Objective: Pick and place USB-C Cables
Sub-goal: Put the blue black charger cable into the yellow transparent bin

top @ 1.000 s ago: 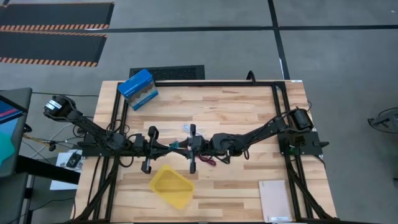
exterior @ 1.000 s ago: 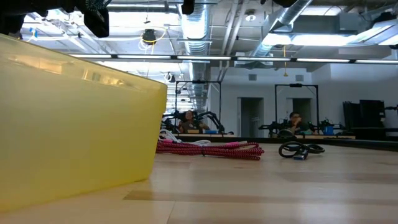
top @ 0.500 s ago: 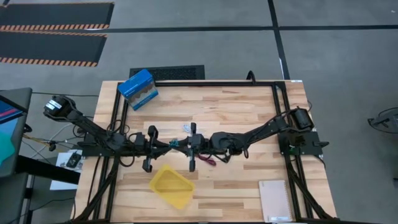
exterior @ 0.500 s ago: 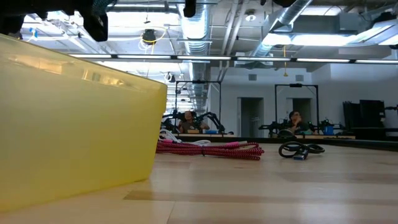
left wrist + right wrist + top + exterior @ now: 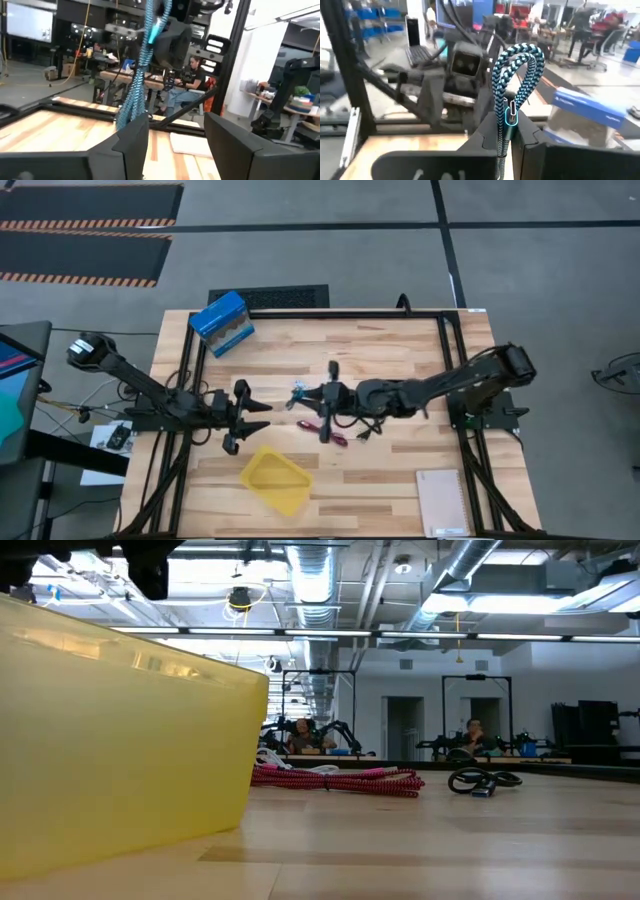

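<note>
My right gripper point(image 5: 308, 402) is shut on the teal-green USB-C cable point(image 5: 512, 85) above the table's middle. My left gripper point(image 5: 258, 415) is open, a little to its left. In the left wrist view the cable point(image 5: 137, 85) reaches down to one of the left gripper's fingers point(image 5: 132, 142). The white-blue cable point(image 5: 300, 387), the magenta-red cable point(image 5: 335, 435) and the black cable point(image 5: 366, 430) lie flat on the table. The magenta-red cable point(image 5: 335, 778) and the black cable point(image 5: 483, 780) also show in the low view. My right gripper pinches the bundled teal-green cable between its two fingers point(image 5: 490, 135). The folded loop end point(image 5: 520, 55) and a connector point(image 5: 510, 117) stick out past the fingertips. The fingers come level from the table's right. The cable is lifted clear of the table. My left gripper: I cannot tell whether its finger touches the cable's free end point(image 5: 125, 116).
The yellow tray point(image 5: 275, 478) sits near the table's front edge, just in front of my left gripper, and fills the left of the low view point(image 5: 120, 740). A blue box point(image 5: 222, 323) stands at the far left corner. A notebook point(image 5: 443, 502) lies at the near right.
My right gripper has gone toward the table's right and far edges with the teal-green cable, away from my left gripper. The gap between the two grippers has widened. The cables on the table have stayed where they were.
</note>
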Motion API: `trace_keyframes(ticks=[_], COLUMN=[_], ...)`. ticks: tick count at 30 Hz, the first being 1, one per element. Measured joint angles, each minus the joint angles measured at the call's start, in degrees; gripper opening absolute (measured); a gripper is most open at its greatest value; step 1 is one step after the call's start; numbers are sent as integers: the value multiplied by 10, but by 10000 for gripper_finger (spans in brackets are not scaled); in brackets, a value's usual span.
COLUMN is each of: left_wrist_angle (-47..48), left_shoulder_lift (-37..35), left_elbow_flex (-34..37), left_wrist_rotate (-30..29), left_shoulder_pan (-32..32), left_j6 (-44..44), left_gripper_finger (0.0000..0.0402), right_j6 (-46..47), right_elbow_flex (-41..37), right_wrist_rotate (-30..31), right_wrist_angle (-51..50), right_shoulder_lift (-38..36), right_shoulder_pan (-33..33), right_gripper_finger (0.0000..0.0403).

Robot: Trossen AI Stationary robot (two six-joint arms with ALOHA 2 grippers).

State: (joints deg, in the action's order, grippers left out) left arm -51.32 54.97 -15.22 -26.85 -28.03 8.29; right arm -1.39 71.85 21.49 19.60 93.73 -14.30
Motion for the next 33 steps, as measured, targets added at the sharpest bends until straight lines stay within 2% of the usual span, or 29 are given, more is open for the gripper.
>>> trace_keyframes(ticks=[6,9,13,18,23,28,33], left_wrist_angle=[215,334,436,474,498,512,511], left_shoulder_lift=[-116,-171,-227,-258,-261,-261,-261], left_elbow_flex=[0,0,0,0,0,0,0], left_wrist_rotate=[-51,-66,-59,-56,-68,-70,-70], left_shoulder_pan=[0,0,-1,-1,-1,-1,-1], left_j6=[71,127,182,189,181,191,192], left_gripper_finger=[160,138,111,86,70,66,66], right_j6=[46,93,170,244,256,271,293], right_elbow_flex=[0,0,0,45,139,252,355], right_wrist_rotate=[1,-7,-27,-90,-143,-180,-223], right_wrist_angle=[-44,-45,-30,-24,-56,-221,-337], right_shoulder_lift=[-32,-14,32,106,186,244,295], right_shoulder_pan=[-24,-35,-43,-44,-44,-40,-33], right_gripper_finger=[17,17,17,17,17,17,17])
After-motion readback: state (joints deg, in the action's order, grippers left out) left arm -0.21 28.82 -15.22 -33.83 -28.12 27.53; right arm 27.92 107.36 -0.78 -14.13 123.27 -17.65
